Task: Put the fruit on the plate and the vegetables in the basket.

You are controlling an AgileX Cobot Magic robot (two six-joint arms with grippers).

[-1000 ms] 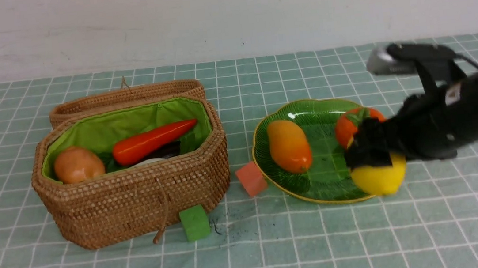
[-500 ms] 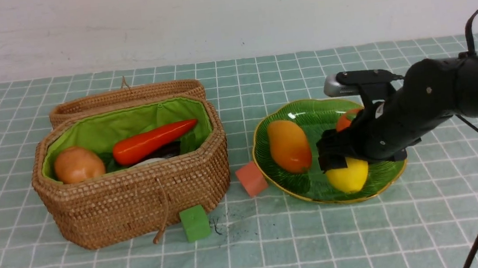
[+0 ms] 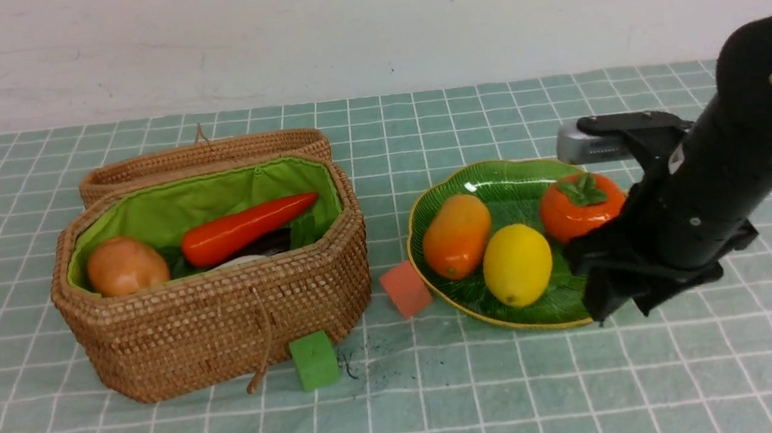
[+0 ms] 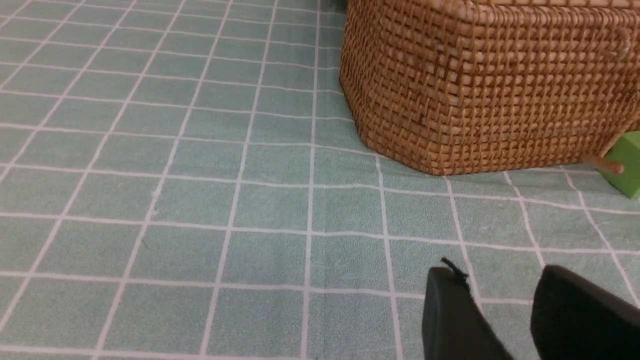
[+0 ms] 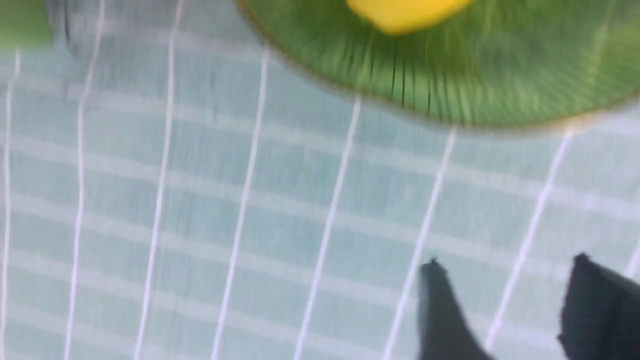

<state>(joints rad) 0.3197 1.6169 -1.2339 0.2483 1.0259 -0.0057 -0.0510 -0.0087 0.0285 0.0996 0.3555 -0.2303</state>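
The green plate (image 3: 497, 180) holds all the fruit: a mango (image 3: 456, 235), a lemon (image 3: 516, 264) and a persimmon (image 3: 580, 207). Over the plate's near right rim hangs my right gripper (image 3: 618, 310), open and empty, just clear of the lemon. The right wrist view is blurred and shows the plate (image 5: 475, 90), the lemon (image 5: 405, 12) and the parted gripper (image 5: 506, 265) above cloth. In the wicker basket (image 3: 225, 319) lie a potato (image 3: 126, 265), a carrot (image 3: 247, 227) and a mostly hidden white radish (image 3: 240, 262). My left gripper (image 4: 497, 280) is open over bare cloth near the basket (image 4: 490, 85).
A salmon cube (image 3: 406, 288) sits on the cloth between basket and plate. A green cube (image 3: 314, 359) rests at the basket's front, beside its cord, and also shows as the green cube (image 4: 627, 162) in the left wrist view. The basket lid (image 3: 203, 153) lies open behind.
My right gripper released the lemon on the plate and pulled back to the right front. The lemon now rests beside the mango, which has shifted. The left gripper is unchanged.
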